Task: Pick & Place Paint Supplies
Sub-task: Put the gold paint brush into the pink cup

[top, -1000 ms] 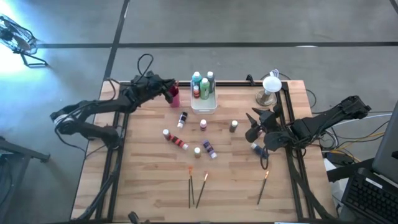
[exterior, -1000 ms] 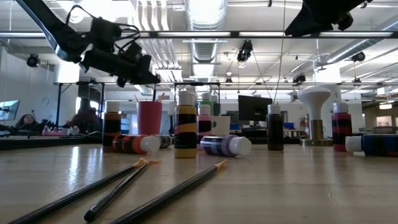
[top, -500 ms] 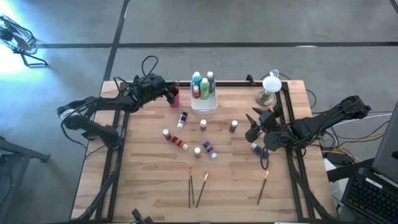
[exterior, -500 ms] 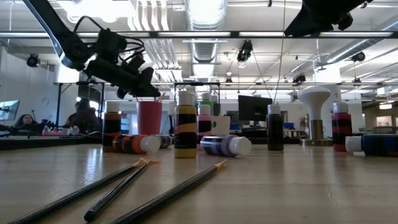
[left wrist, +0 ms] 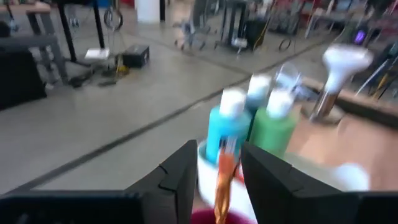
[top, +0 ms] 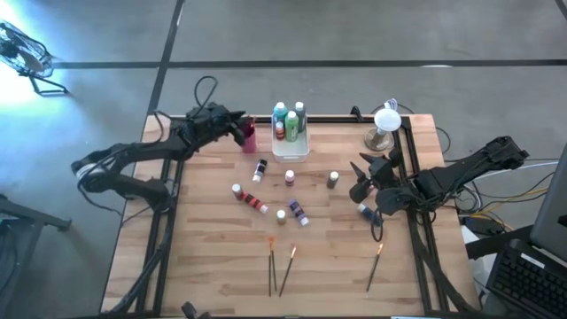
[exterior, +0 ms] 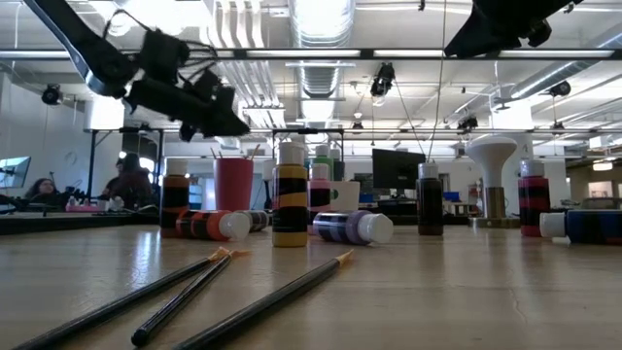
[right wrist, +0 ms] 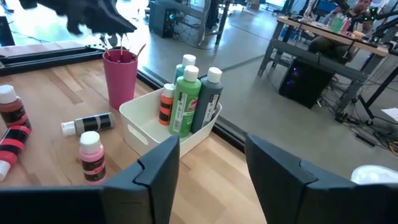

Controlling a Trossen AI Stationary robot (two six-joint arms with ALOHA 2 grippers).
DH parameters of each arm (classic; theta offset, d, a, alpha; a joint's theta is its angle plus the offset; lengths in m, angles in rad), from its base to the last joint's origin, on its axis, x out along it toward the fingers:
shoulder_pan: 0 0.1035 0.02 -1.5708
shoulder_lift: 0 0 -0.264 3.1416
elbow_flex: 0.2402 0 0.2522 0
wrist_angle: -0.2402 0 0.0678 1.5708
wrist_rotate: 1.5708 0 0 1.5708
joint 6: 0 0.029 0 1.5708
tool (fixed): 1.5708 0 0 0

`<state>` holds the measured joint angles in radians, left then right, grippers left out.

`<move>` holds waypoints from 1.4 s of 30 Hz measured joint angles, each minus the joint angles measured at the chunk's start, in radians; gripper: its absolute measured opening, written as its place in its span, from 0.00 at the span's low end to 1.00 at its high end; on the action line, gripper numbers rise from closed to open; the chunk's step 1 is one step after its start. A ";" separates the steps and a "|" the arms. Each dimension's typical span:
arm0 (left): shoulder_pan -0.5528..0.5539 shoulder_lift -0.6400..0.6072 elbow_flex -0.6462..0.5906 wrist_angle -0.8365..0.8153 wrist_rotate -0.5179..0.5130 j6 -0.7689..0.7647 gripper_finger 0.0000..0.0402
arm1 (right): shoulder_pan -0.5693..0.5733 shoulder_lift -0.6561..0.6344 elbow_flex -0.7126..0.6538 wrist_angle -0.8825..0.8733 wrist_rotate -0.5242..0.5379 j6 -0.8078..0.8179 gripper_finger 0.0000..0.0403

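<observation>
The left gripper (top: 241, 129) hangs above the magenta cup (top: 249, 137) near the far edge of the table (top: 204, 257), left of centre; its fingers (left wrist: 180, 177) stand apart, with the orange tip of a brush (left wrist: 222, 180) rising from the cup between them, not touched. The right gripper (top: 361, 182) hovers over the right side of the table, about midway between the far and near edges, its fingers (right wrist: 155, 171) apart and empty. Just beside the cup, at the middle of the far edge, sits the white tray (top: 291, 151) holding upright bottles: teal (left wrist: 219, 127), green (right wrist: 185, 102), a dark one (right wrist: 208, 99) and a small orange one (right wrist: 166, 104). The remaining bottles are scattered over the middle of the table: one lying near the tray (top: 260, 169), a pink one upright (top: 290, 178), a dark one upright (top: 332, 180), a red pair, one upright and one lying down (top: 251, 200), a yellow-banded one upright (exterior: 289, 199), a purple one on its side (top: 299, 212), and a blue one lying by the right edge (top: 368, 213) just under the right gripper. Three brushes lie near the near edge: two close together at the centre (top: 272, 264) (top: 287, 268), and a third (top: 375, 266) well apart, toward the right corner. A white lamp (top: 384, 128) stands at the far right corner.
</observation>
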<state>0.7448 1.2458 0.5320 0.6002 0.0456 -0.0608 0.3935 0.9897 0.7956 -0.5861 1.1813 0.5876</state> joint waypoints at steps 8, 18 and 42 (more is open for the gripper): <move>-0.019 -0.196 0.002 -0.060 0.344 -0.164 0.32 | -0.025 0.000 0.008 0.000 0.000 -0.016 0.40; -0.327 -0.393 -0.117 -0.077 0.186 -0.151 0.27 | -0.035 0.000 0.047 0.002 -0.002 -0.024 0.34; -0.855 -0.432 -0.194 -0.092 -0.256 -0.100 0.26 | -0.105 0.118 0.282 0.253 -0.342 -0.369 0.20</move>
<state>-0.1101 0.8143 0.3378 0.5081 -0.2100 -0.1612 0.2885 1.1081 1.0780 -0.3332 0.8391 0.2190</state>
